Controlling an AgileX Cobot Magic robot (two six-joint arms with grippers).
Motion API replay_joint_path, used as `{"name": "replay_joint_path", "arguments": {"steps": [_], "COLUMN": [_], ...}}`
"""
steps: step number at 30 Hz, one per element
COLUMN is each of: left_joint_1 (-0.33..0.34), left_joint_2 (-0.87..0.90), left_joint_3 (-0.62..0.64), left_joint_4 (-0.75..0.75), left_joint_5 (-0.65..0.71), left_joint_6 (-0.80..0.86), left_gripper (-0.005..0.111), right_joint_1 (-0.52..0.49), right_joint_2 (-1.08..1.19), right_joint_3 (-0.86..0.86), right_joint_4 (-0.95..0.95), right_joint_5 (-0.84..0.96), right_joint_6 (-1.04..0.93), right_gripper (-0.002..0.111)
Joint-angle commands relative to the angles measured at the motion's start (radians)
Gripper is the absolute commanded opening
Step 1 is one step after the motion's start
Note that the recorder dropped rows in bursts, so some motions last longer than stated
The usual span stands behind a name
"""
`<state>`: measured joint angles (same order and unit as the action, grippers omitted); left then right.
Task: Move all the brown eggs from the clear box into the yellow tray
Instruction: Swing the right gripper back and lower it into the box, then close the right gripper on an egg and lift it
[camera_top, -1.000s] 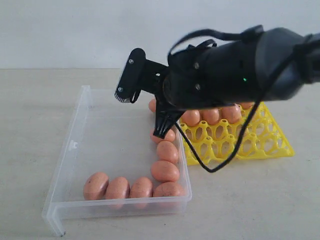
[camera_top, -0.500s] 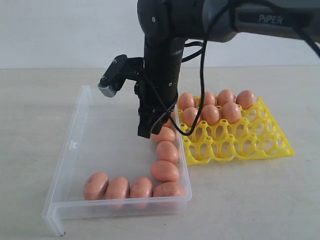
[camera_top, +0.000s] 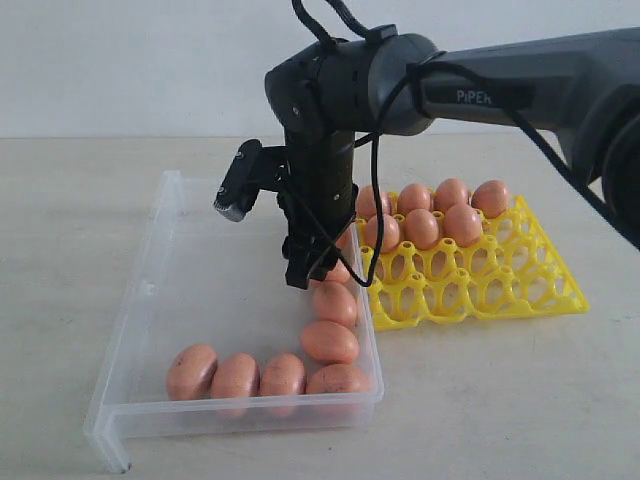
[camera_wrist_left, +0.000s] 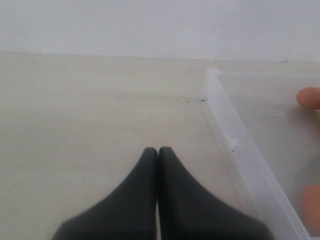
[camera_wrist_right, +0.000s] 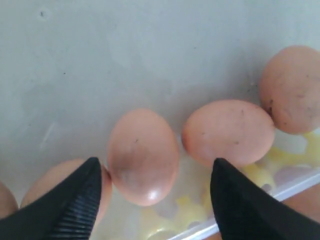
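Right arm (camera_top: 520, 85) bent down into clear box (camera_top: 215, 300), right jaws spread wide over brown egg (camera_wrist_right: 143, 156), left jaws pressed together

Tray (camera_top: 480, 292) just right of box (camera_top: 135, 320)

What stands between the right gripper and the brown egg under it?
Nothing visible. The open right gripper has the brown egg directly between its jaws, though neighbouring eggs lie close on both sides of it.

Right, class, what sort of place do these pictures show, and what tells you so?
Most likely a robot test bench, not a kitchen: a pale tabletop and plain wall, a black cabled robot arm, and brown eggs, a clear box and a yellow tray set out.
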<state>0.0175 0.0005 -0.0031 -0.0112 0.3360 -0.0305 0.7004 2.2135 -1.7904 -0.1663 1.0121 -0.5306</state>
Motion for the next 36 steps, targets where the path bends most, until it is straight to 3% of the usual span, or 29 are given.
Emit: {"name": "replay_joint_path", "arguments": {"steps": [1,14,25,33,36], "left_joint_1": [-0.004,-0.004,-0.004,-0.004,-0.004], "left_joint_2": [-0.001,-0.001,-0.001,-0.001,-0.001], "left_joint_3": [0.003,0.003,0.003,0.003,0.003], "left_joint_4": [0.001,0.001,0.001,0.001,0.001], "left_joint_5": [0.008,0.004,0.004,0.004,0.006], "left_joint_6": [0.046,0.046,0.046,0.046,0.046], "left_gripper": [-0.004,-0.004,-0.004,-0.004,-0.004], "right_joint_1": [-0.004,-0.004,-0.004,0.024,0.027], "right_joint_2": [0.014,0.067,0.067,-0.018,-0.061], "right_joint_3": [-0.005,-0.005,-0.005,-0.008,-0.008], "right_joint_4": [-0.007,-0.022,-0.028,-0.021,-0.007], "right_joint_5": [-0.024,-0.101,-0.155,-0.296,-0.400], "right_joint_6": [0.003,0.010,0.083,0.104,0.231], "right_gripper": [0.061,0.059,0.002,0.000,0.000]}}
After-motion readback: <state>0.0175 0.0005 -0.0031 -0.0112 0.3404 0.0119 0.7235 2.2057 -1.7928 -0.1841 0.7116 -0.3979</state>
